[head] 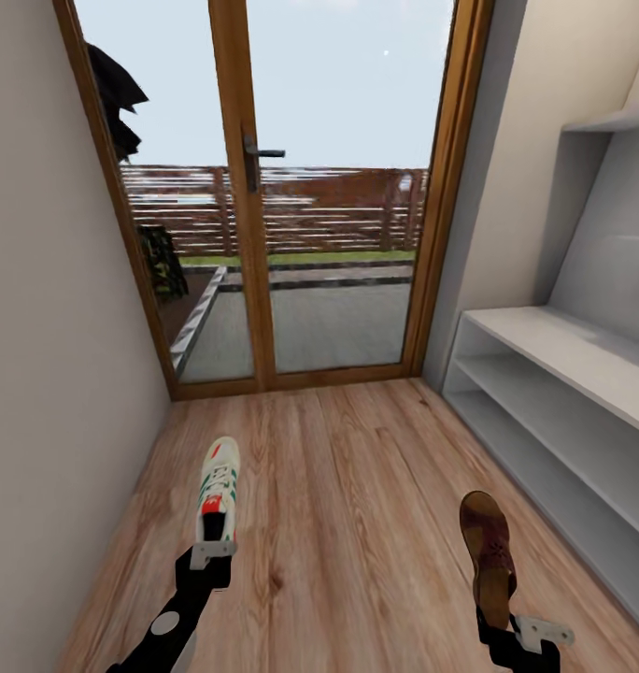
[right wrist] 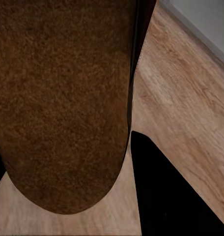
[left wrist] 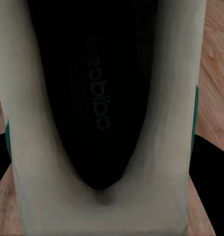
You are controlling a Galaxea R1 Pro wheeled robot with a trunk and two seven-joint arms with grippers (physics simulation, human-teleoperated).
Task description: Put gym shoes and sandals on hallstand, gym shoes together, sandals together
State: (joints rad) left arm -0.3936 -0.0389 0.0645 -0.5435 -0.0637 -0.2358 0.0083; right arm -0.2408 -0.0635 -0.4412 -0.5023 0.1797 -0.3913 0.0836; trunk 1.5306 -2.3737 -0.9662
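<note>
Gripping heels in head view: left gripper (head: 213, 551) held white green-striped gym shoe (head: 219, 488), right gripper (head: 508, 624) held brown leather sandal (head: 487, 551), both above wood-plank floor (head: 357, 505); grey hallstand (head: 581, 393) at right. Left wrist: shoe's dark insole (left wrist: 99, 93). Right wrist: sandal's footbed (right wrist: 63, 98).

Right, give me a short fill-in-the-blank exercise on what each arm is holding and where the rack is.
1. The left gripper is shut on a white ____ by its heel.
2. The right gripper is shut on a brown ____.
3. The shelves of the hallstand hold ____ shoes.
4. At the corridor's far end stands a glass ____ with a wooden frame.

Missing words: gym shoe; sandal; no; door
</note>
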